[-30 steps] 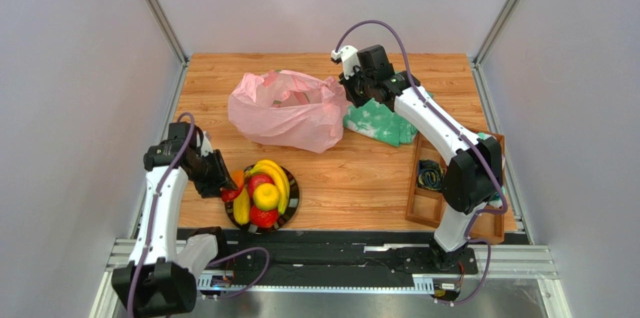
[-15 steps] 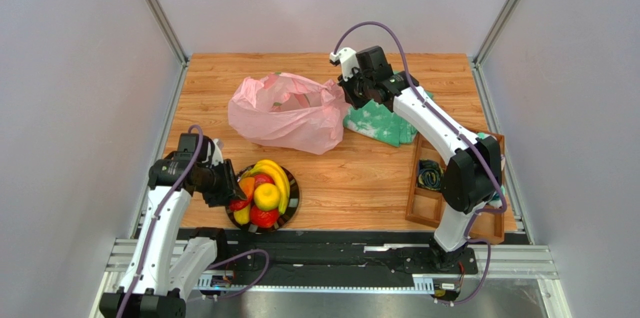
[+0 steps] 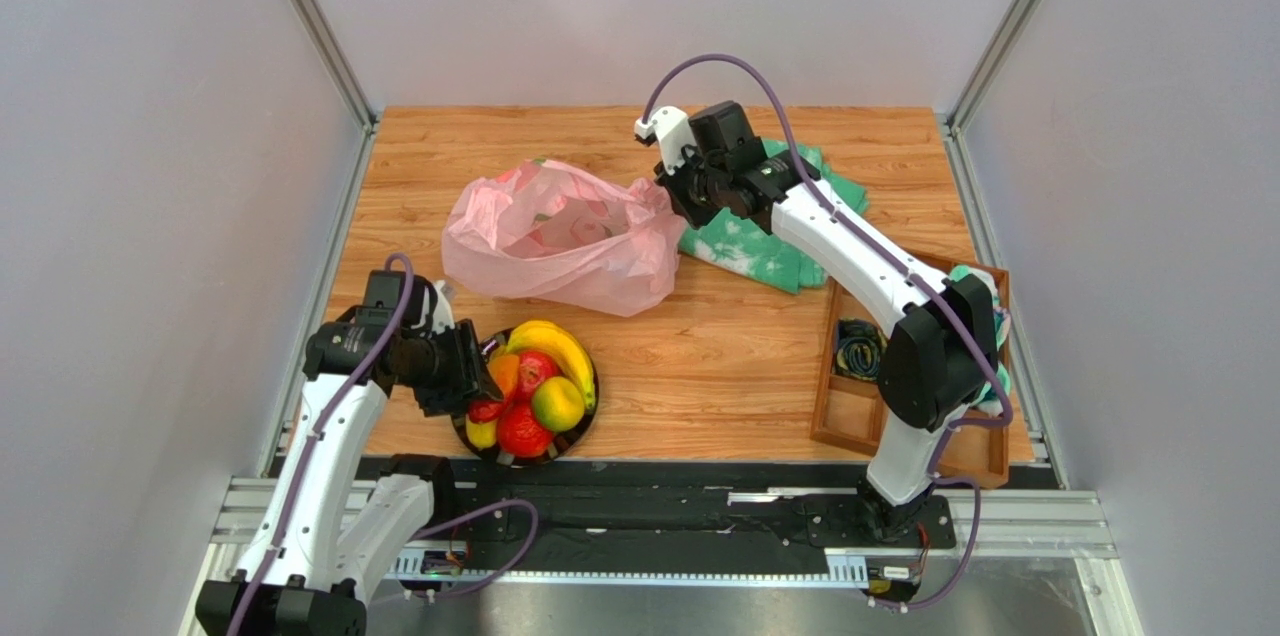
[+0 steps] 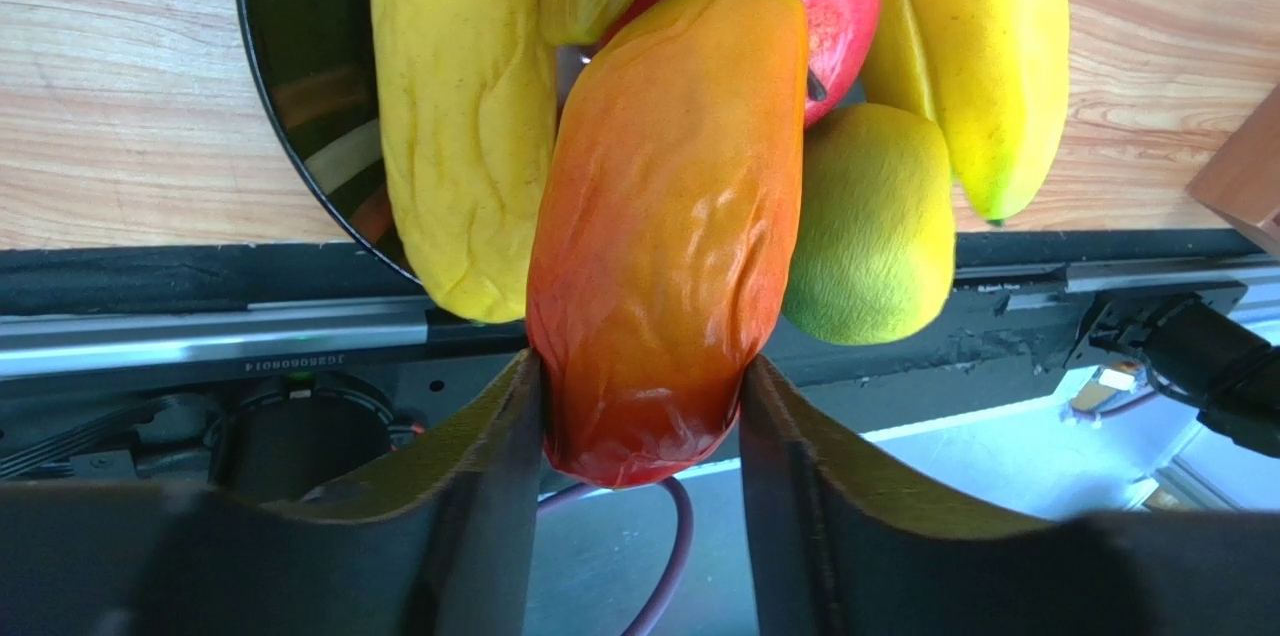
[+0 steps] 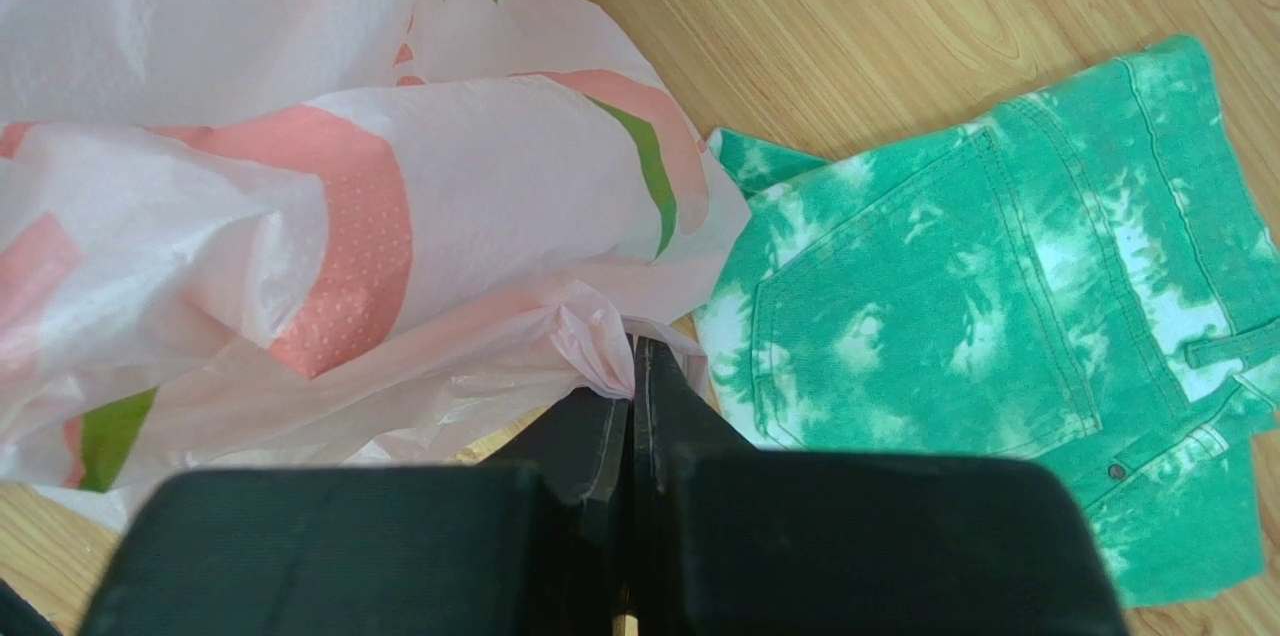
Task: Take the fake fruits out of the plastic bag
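**While the Bag Is Held, a Mango Reaches the Plate**

Seen from above, the pink plastic bag (image 3: pixel 556 239) lies crumpled in the middle of the table, its mouth facing up. The right gripper (image 3: pixel 661 198) sits at the bag's right edge, just beside a green-and-white cloth (image 3: pixel 759 249). Close in front of the bag, at the near edge, a dark plate (image 3: pixel 582 429) carries a heap of fruit: a banana (image 3: pixel 565 350), a red apple (image 3: pixel 523 432) and others. The left gripper (image 3: pixel 463 378) is at the plate's left side, with an orange-red mango (image 3: pixel 502 371) at its tips. Whether any fruit remains inside the bag cannot be told from this view; nothing shows through the folds.

In the left wrist view, the gripper's fingers (image 4: pixel 496 486) stand about half spread and lie against both sides of the mango's near end. The rest of the mango rests on the pile, between a wrinkled yellow fruit (image 4: pixel 458 111) and a lemon (image 4: pixel 872 224).

In the right wrist view, the jaws are fully closed on a pinch of the bag's thin rim, with the cloth flat on the wood alongside.

Judging by this, most of the job looks done. The mango needs only to be let go. What is left is checking the bag for stragglers.
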Controlling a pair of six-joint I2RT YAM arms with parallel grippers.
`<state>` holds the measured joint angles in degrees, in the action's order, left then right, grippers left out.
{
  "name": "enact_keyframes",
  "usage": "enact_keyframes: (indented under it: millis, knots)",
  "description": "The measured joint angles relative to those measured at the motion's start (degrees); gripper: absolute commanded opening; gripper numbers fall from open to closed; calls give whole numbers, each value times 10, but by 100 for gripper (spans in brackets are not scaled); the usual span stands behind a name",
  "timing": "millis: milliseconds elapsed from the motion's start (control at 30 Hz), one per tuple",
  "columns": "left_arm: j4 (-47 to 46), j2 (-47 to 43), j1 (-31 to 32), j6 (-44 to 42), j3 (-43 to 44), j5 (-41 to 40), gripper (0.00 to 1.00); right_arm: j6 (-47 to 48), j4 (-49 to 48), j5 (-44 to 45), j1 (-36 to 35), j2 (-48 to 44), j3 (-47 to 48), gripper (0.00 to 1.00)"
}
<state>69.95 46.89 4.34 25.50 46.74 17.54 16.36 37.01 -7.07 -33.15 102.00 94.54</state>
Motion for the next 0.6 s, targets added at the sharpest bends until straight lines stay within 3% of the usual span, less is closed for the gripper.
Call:
enact_keyframes:
  millis: [167, 367, 600]
  knots:
    - [0, -9, 1, 0, 0, 0, 62, 1, 0, 2, -8, 0, 0, 0]
    - [0, -11, 2, 3, 0, -2, 78, 4, 0, 7, -14, 0, 0, 0]
    - [-3, 2, 2, 7, 0, -5, 79, 5, 0, 9, -16, 0, 0, 0]
